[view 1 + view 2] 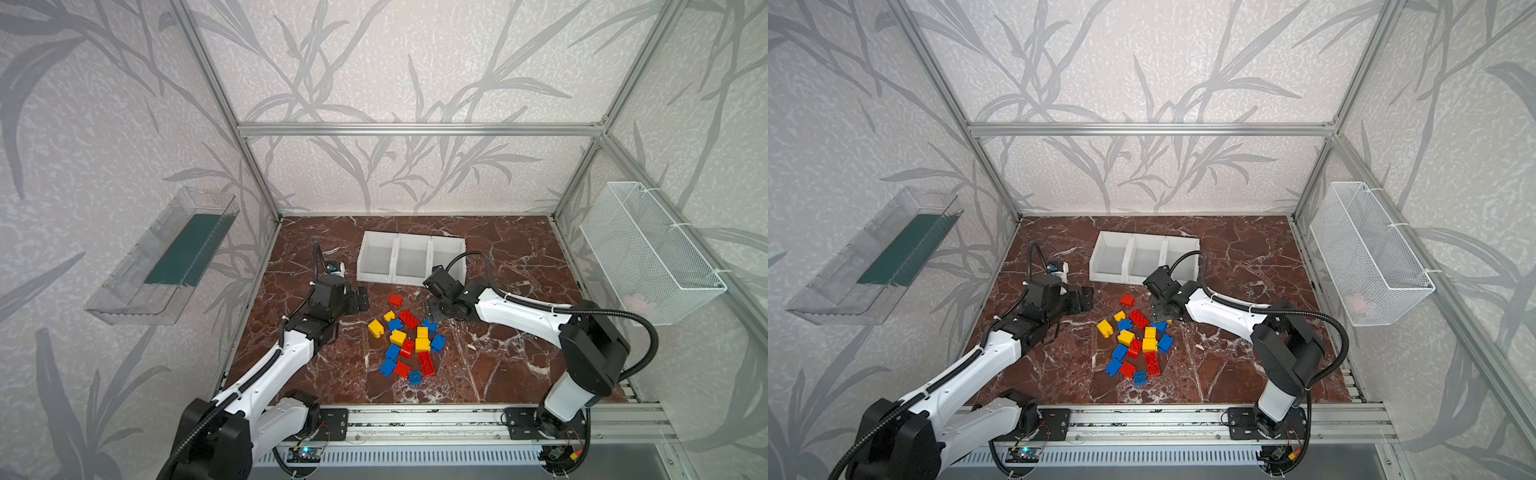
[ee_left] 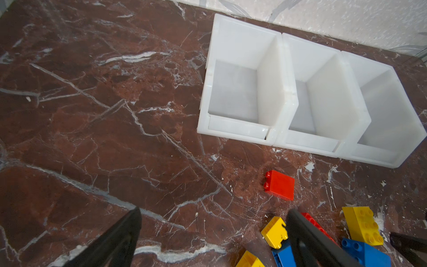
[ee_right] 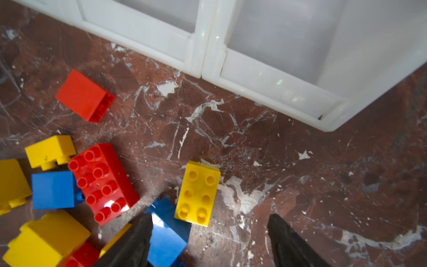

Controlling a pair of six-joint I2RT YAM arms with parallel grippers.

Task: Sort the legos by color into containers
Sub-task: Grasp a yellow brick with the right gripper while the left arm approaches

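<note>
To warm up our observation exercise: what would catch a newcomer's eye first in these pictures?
A bright heap of red, blue and yellow legos lies in the middle of the dark marble table. Behind it stand three joined white containers, all empty.

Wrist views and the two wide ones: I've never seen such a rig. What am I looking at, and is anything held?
Two white robot arms work over a marbled table. The two wide pictures come from two cameras above, nearly identical. The others look out from each arm's wrist; the black prongs are its pincer. Red, blue and yellow legos lie heaped before three joined white containers, which look empty. The left pincer is open beside the heap; the right pincer, open too, is low at its edge. Neither holds anything.
</note>
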